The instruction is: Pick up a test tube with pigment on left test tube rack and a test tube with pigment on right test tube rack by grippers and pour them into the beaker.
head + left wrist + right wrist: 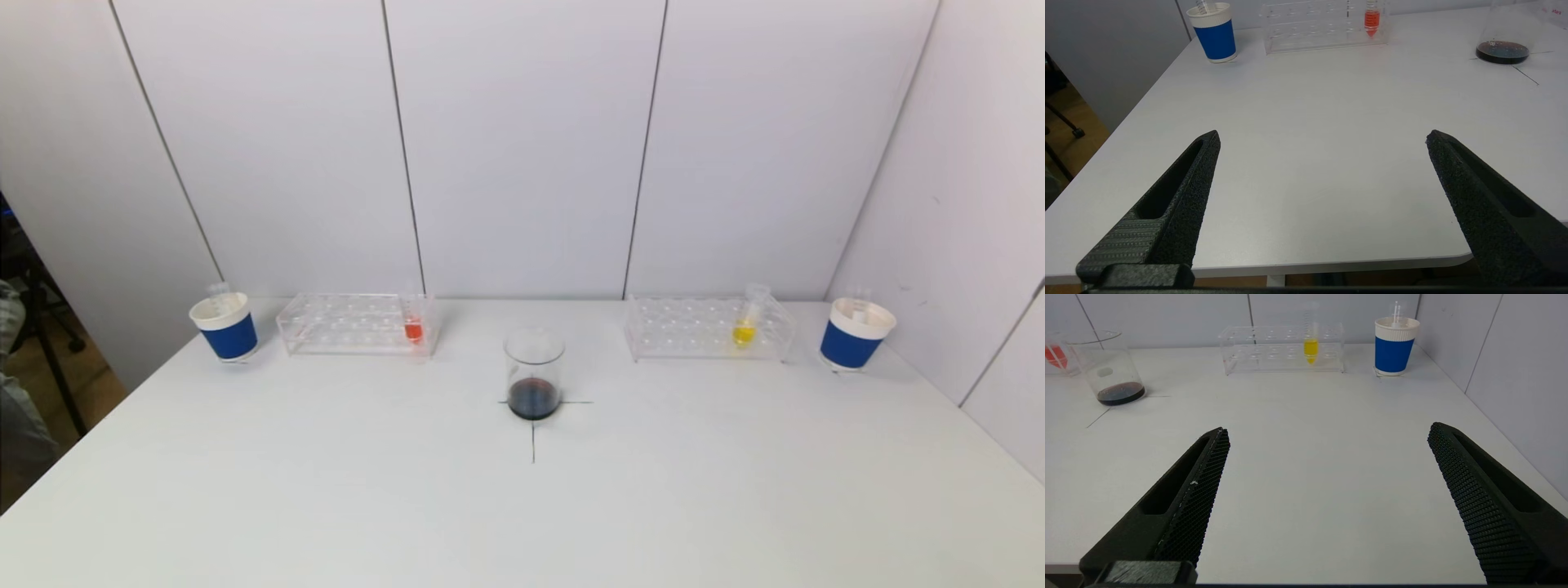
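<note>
Left claw (1323, 136), right claw (1329, 433) gape empty

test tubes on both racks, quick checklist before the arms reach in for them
1. Left pincer open and holding nothing: ok.
2. Right pincer open and holding nothing: ok.
3. Red-pigment tube standing in the left rack, at its end nearer the beaker: ok.
4. Yellow-pigment tube seated in the right rack, leaning a little: ok.
5. Beaker upright on the cross mark, dark liquid low inside, room for more: ok.
6. Tube caps off: cannot tell.
</note>
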Robot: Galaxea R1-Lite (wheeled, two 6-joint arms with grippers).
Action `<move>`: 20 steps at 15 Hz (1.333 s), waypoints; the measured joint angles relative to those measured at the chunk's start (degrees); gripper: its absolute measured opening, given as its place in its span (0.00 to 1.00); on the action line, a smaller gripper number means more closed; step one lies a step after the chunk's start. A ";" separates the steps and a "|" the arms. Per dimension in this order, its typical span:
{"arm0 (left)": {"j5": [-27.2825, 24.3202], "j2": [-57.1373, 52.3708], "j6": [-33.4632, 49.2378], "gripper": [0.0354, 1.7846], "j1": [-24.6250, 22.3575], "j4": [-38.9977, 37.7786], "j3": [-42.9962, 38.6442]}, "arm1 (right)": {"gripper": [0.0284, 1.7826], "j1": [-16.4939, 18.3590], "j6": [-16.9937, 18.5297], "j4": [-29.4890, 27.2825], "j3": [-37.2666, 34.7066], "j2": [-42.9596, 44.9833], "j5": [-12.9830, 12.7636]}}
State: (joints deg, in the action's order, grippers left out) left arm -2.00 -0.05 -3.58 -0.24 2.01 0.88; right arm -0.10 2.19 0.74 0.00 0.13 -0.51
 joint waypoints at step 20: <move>0.00 0.00 0.01 0.99 0.00 0.00 0.00 | 0.99 0.02 0.50 -0.39 0.00 -0.02 -0.69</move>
State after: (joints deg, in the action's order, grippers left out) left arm -2.00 -0.05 -3.57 -0.24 2.01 0.88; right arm -0.07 2.69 0.35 0.00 0.11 -1.21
